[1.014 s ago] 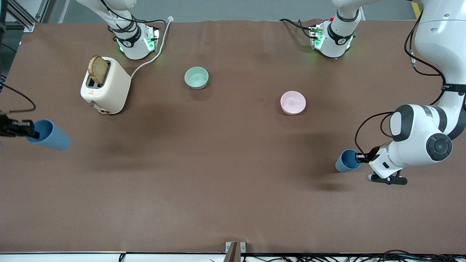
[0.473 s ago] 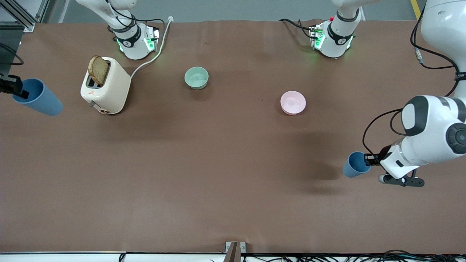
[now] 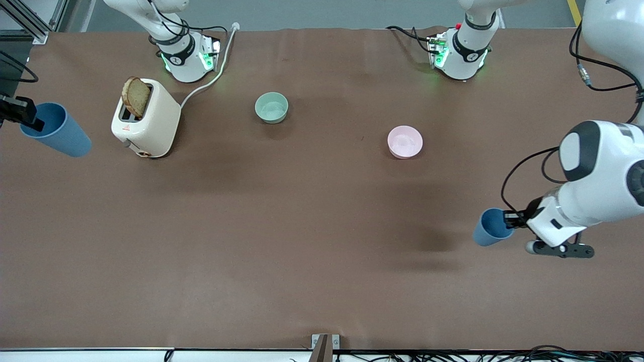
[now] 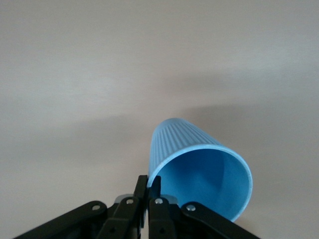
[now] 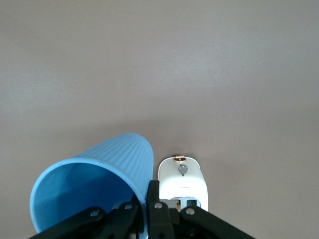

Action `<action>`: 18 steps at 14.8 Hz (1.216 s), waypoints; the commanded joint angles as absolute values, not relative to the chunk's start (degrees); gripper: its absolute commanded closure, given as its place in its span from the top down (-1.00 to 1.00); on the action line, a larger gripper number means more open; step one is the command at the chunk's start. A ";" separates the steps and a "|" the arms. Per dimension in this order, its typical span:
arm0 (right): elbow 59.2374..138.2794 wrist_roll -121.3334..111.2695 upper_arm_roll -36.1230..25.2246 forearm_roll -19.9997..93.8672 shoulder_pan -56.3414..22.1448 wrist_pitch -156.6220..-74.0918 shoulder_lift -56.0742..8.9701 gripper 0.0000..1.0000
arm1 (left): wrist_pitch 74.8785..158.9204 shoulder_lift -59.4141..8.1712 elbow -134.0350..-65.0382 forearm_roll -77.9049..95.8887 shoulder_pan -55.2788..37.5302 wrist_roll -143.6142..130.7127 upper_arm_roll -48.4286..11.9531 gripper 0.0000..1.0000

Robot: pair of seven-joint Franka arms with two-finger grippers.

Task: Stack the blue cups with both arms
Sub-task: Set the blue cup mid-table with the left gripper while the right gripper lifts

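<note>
one blue cup (image 3: 54,129) tilted, in air over worktop (image 3: 302,226) edge beside toaster (image 3: 146,118), rim pinched by right pincer (image 3: 31,120). second blue cup (image 3: 490,227) tilted over left arm's end, rim clamped in left pincer (image 3: 509,220).

The left arm came in from its end of the table with its white forearm bent low, and the left gripper (image 3: 509,219) hung in the air over that end, fingers (image 4: 149,191) pinched together on the rim of a blue cup (image 3: 490,227) tipped on its side. The right gripper (image 3: 27,116) reached in at the right arm's end, likewise raised over the table, its fingers (image 5: 152,199) clamped on the rim of the other blue cup (image 3: 56,130).
</note>
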State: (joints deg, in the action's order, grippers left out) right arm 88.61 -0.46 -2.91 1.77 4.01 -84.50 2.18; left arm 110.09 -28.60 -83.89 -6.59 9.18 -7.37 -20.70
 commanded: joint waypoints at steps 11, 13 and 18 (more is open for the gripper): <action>86.92 -0.53 -2.72 1.49 4.04 -82.18 0.26 -0.92 | 120.04 -39.19 -82.53 -6.86 -16.95 -47.54 -24.08 -0.99; 87.80 -1.67 -2.72 1.84 4.13 -82.44 0.35 -0.93 | 123.56 -41.04 -82.79 -6.86 -19.32 -49.91 -24.08 -0.97; 87.72 -1.67 -2.73 1.93 4.04 -82.44 0.44 -0.92 | 125.76 -42.71 -82.79 -6.68 -21.00 -50.62 -24.08 -0.84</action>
